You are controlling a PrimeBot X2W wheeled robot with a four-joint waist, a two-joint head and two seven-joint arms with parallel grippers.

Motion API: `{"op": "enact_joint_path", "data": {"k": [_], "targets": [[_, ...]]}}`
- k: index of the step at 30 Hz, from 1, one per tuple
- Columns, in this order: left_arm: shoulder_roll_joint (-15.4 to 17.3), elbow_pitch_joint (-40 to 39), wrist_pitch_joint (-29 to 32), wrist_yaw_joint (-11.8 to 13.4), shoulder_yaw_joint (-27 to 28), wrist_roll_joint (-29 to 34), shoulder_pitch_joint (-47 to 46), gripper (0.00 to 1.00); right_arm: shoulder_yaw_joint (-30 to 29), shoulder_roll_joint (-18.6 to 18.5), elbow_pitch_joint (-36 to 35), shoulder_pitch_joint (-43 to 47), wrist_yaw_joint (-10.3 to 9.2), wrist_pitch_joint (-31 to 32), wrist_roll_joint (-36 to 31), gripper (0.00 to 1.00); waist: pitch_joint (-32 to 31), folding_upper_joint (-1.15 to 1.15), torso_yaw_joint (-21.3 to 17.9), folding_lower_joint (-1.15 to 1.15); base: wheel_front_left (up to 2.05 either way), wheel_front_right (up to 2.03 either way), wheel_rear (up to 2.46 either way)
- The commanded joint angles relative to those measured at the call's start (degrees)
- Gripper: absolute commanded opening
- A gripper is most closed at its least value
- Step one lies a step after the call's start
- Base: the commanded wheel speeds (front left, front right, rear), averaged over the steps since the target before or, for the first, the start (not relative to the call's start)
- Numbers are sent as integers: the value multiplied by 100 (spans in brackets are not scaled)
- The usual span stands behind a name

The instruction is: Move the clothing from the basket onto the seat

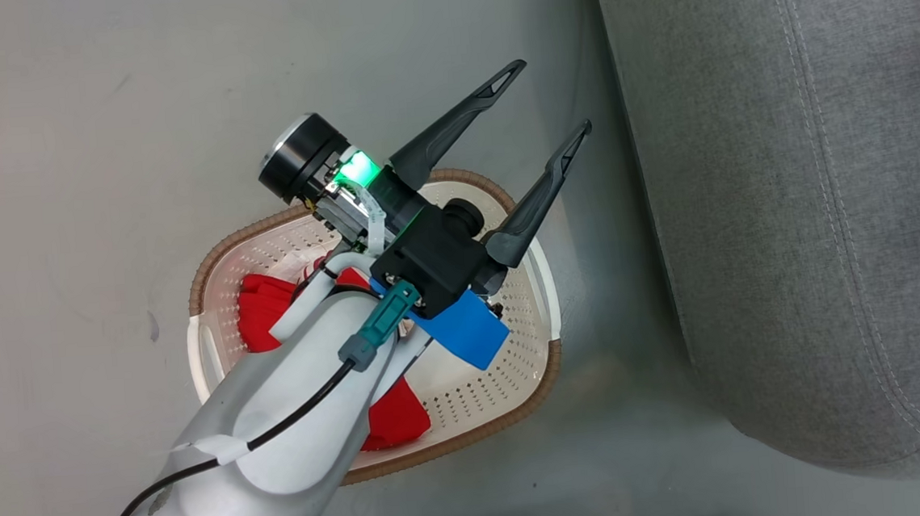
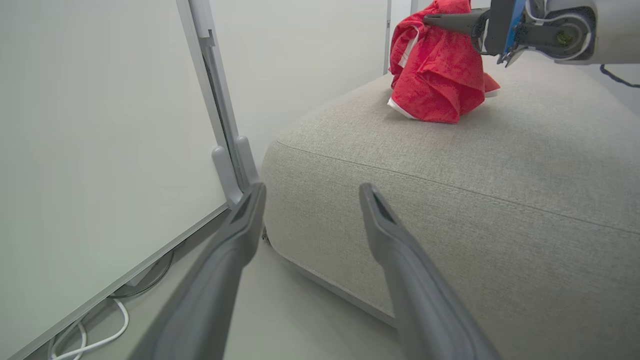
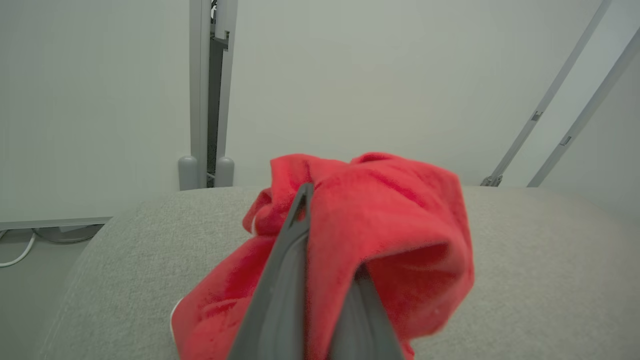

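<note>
The cream basket (image 1: pixel 477 386) with a brown rim stands on the floor, left of the grey seat (image 1: pixel 787 186). Red clothing (image 1: pixel 265 308) lies inside it, partly hidden by my left arm. Above the basket's far rim my left gripper (image 1: pixel 555 94) is open and holds nothing; its fingers point toward the seat's corner (image 2: pixel 475 165). My right gripper (image 3: pixel 312 200) is shut on a red garment (image 3: pixel 400 210) with white trim. The left wrist view shows that garment (image 2: pixel 435 80) hanging from the right gripper (image 2: pixel 435 20), its lower folds resting on the seat top.
White wall panels with a grey metal post (image 2: pixel 220 125) stand behind the seat's end. White and dark cables (image 2: pixel 90 340) lie on the floor at the wall's foot. Grey floor (image 1: pixel 94 113) spreads left of the basket.
</note>
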Motion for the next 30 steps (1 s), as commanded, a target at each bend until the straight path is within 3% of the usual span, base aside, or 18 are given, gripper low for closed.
{"op": "enact_joint_path", "data": {"k": [1, 6, 7, 8, 9, 15, 21, 30], "targets": [[-11, -7, -16, -10, 4, 27, -72, 100, 46, 45, 214, -51, 1, -17, -7, 0, 16, 0, 20, -1, 0, 0, 0], [-61, 8, -16, -11, -62, -16, -103, 100, -36, 74, 798, -26, 1, -17, 7, 0, -9, 0, 93, -1, 0, 0, 0], [-64, 20, -16, -11, -34, -37, -59, 100, -36, 64, 887, -8, 1, -19, 21, 57, -76, 0, 101, -1, 0, 0, 0], [-64, 20, -16, -11, -34, -37, -59, 100, -36, 64, 887, -8, 1, -19, 21, 57, -76, 0, 101, -1, 0, 0, 0], [-64, 29, -16, -10, -10, -44, -19, 100, -52, 75, 878, 39, 1, -19, 27, 100, -122, 0, 94, -1, 0, 0, 0], [-52, 69, -16, 41, 168, -108, 281, 100, -144, 313, 489, 646, 1, -18, 73, 100, -560, 0, 7, -1, 0, 0, 0], [-113, 44, -16, 137, 516, -227, 809, 100, -100, 631, -236, 1900, 1, -18, 163, 100, -1307, 0, -33, -1, 0, 0, 0], [-56, -19, -16, 322, 1284, -405, 1705, 100, 695, 968, -1150, 3149, 1, -17, 356, 100, -2226, 0, 143, -1, 0, 0, 0]]}}
